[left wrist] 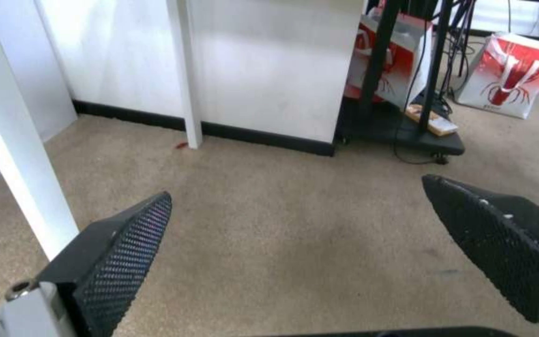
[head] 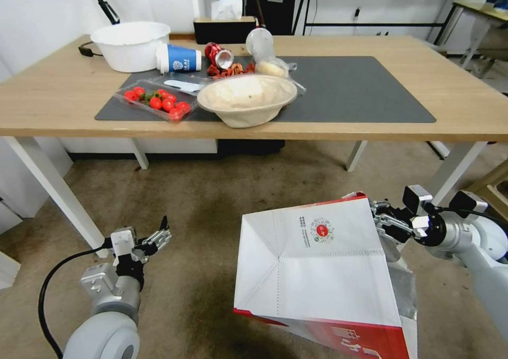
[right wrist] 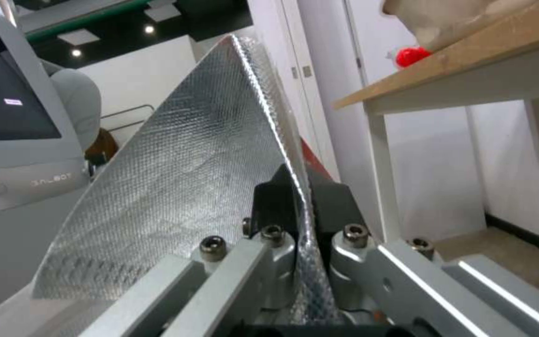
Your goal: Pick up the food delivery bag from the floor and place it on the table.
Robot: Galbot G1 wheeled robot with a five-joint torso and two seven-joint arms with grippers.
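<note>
The food delivery bag (head: 317,274), white with a red edge band and a small round red logo, hangs tilted low at the right, in front of the table (head: 63,99) and above the floor (head: 201,200). My right gripper (head: 385,222) is shut on the bag's upper right edge. In the right wrist view the bag's silver foil lining (right wrist: 176,187) is pinched between the black fingers (right wrist: 332,206) of that gripper (right wrist: 301,196). My left gripper (head: 159,237) hangs low at the left, apart from the bag, open over bare carpet (left wrist: 294,224).
On the table's dark mat (head: 360,89) lie a beige bowl (head: 246,100), a tray of tomatoes (head: 157,100), a blue cup (head: 180,58) and a can (head: 219,56), with a white basin (head: 130,44) at the mat's back left corner. White table legs (head: 53,189) stand left and right (head: 455,168). Another red-and-white bag (left wrist: 513,75) stands by a black cart.
</note>
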